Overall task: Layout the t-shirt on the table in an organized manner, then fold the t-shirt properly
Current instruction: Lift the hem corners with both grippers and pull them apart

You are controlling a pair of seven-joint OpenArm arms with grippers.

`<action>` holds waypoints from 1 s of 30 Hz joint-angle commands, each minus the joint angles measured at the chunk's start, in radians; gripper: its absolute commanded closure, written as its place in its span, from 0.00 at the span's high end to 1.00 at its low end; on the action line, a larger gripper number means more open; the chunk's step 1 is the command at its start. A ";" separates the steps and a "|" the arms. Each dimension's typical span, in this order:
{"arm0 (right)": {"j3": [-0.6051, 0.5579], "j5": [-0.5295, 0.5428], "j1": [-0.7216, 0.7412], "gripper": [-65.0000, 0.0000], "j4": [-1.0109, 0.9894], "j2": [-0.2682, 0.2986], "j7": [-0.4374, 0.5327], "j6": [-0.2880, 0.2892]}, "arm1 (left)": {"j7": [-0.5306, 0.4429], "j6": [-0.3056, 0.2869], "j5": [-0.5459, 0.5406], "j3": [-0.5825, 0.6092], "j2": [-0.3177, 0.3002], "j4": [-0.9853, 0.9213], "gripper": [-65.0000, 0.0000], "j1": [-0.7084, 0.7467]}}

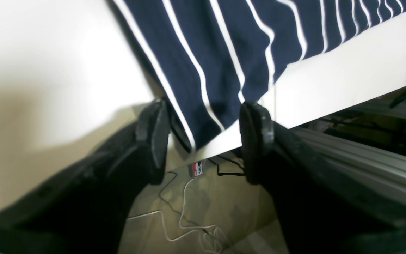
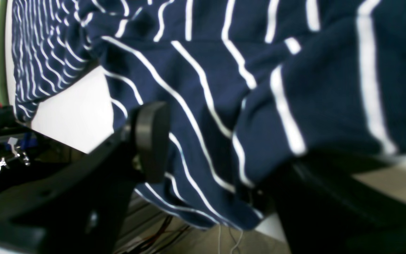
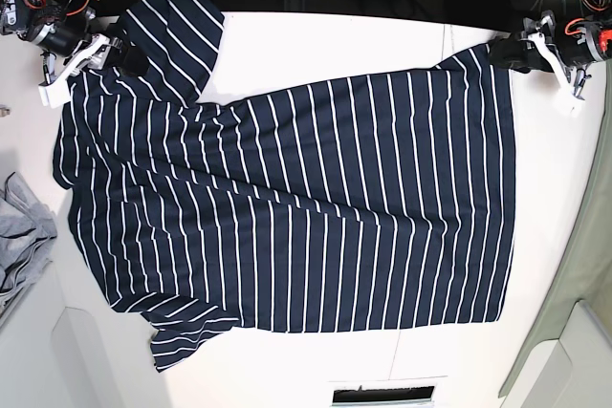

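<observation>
Now the t-shirt (image 1: 203, 70) corner lies between the left gripper (image 1: 204, 141) pads — unclamped.

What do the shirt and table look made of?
Shirt: soft knit fabric, probably cotton jersey; matte navy, it drapes and wrinkles, with fine texture close up. Table: smooth white rigid board, perhaps laminate; clean straight edge, slight sheen.

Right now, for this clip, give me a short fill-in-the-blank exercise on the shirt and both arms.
1. The t-shirt is navy with thin ____ stripes.
2. The left gripper is ____, a shirt corner lying between its fingers.
3. The shirt lies spread on the ____ table.
4. In the base view, a ____ cloth sits at the left edge.

Missing words: white; open; white; grey
</observation>
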 commanded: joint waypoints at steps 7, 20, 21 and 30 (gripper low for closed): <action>-0.003 -0.044 -0.006 0.51 0.001 0.004 -0.050 -0.012 | -0.088 -0.009 0.045 -0.007 0.010 0.012 0.52 -0.002; 0.007 0.012 -0.021 0.00 0.062 0.004 -0.183 -0.007 | -0.072 -0.009 -0.139 -0.008 -0.093 0.014 0.00 -0.002; 0.016 0.038 -0.032 0.00 0.082 0.004 -0.197 -0.001 | -0.045 -0.009 -0.167 -0.008 -0.110 0.014 0.00 -0.001; 0.112 0.092 -0.146 0.00 0.290 0.015 -0.225 0.003 | 0.109 -0.009 -0.364 -0.011 -0.237 0.014 0.00 -0.001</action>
